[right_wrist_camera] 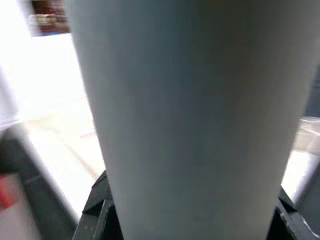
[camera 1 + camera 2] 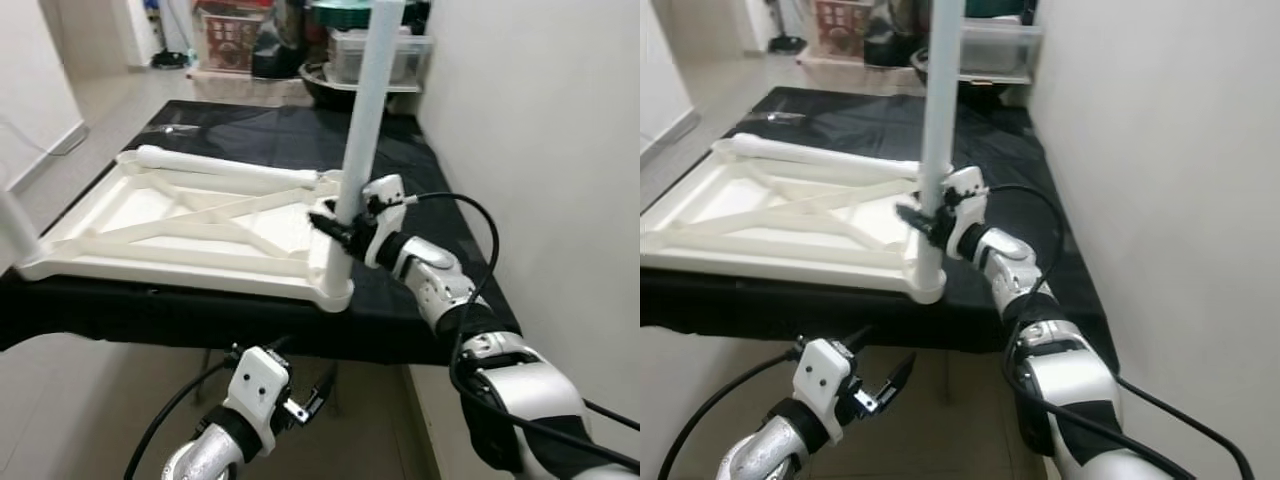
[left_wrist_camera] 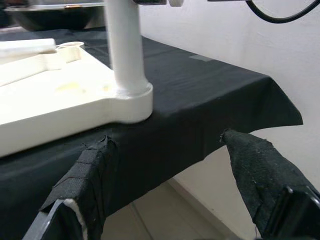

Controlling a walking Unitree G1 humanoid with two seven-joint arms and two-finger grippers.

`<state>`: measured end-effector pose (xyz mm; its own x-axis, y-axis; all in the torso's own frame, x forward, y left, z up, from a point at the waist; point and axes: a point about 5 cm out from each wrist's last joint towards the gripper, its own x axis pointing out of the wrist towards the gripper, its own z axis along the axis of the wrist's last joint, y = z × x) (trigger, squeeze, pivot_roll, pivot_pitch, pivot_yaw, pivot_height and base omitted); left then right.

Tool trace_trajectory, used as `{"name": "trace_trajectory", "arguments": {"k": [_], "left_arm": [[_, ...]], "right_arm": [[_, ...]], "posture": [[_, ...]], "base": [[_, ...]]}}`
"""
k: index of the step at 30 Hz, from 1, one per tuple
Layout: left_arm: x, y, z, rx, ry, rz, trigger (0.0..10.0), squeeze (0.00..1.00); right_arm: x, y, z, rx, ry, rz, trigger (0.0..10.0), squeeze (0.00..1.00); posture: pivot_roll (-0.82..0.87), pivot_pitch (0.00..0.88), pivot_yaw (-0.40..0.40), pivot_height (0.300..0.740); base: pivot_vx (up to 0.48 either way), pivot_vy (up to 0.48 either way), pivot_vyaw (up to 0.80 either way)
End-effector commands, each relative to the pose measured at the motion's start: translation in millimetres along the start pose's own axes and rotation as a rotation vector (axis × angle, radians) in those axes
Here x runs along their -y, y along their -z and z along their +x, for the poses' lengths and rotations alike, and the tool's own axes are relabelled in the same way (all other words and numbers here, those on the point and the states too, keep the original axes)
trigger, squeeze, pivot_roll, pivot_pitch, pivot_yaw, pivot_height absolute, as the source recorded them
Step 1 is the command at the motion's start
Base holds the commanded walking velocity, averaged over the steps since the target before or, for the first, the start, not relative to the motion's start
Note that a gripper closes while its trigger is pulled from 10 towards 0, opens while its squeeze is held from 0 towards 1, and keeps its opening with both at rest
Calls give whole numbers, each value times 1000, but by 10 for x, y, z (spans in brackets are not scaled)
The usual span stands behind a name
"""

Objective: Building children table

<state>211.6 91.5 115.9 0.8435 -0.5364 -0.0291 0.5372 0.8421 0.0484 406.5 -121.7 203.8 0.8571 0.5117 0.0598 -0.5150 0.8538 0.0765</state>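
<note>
An upside-down white plastic tabletop (image 2: 180,255) lies on a table covered in black cloth (image 2: 400,160). A pale table leg (image 2: 365,110) stands upright in the tabletop's near right corner socket (image 3: 131,102). My right gripper (image 2: 335,222) is shut on this leg a little above the socket, and the leg (image 1: 190,110) sits close between its black fingers (image 1: 95,212). A second leg (image 2: 230,168) lies loose along the tabletop's far edge. My left gripper (image 2: 880,362) hangs open below the table's front edge, holding nothing, its fingers (image 3: 85,185) pointing at the corner socket.
A white wall (image 2: 540,120) runs close along the table's right side. Behind the table stand a clear lidded bin (image 2: 385,55), a dark bowl (image 2: 325,85) and a red crate (image 2: 230,35). Another upright white leg (image 2: 15,230) shows at the far left. Open floor (image 2: 100,100) lies to the left.
</note>
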Motion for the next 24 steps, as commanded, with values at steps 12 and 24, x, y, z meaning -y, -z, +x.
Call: {"name": "trace_trajectory", "arguments": {"k": [12, 24], "left_arm": [[15, 36, -4, -16, 10, -6, 10000, 0], [21, 19, 2, -15, 1, -3, 10000, 0]], "right_arm": [[825, 133, -523, -66, 938, 152, 0, 0], [650, 97, -385, -5, 1050, 253, 10000, 0]], "posture": [[152, 56, -77, 740], [154, 68, -82, 740]], "base": [[0, 0, 0], [0, 0, 0]]}}
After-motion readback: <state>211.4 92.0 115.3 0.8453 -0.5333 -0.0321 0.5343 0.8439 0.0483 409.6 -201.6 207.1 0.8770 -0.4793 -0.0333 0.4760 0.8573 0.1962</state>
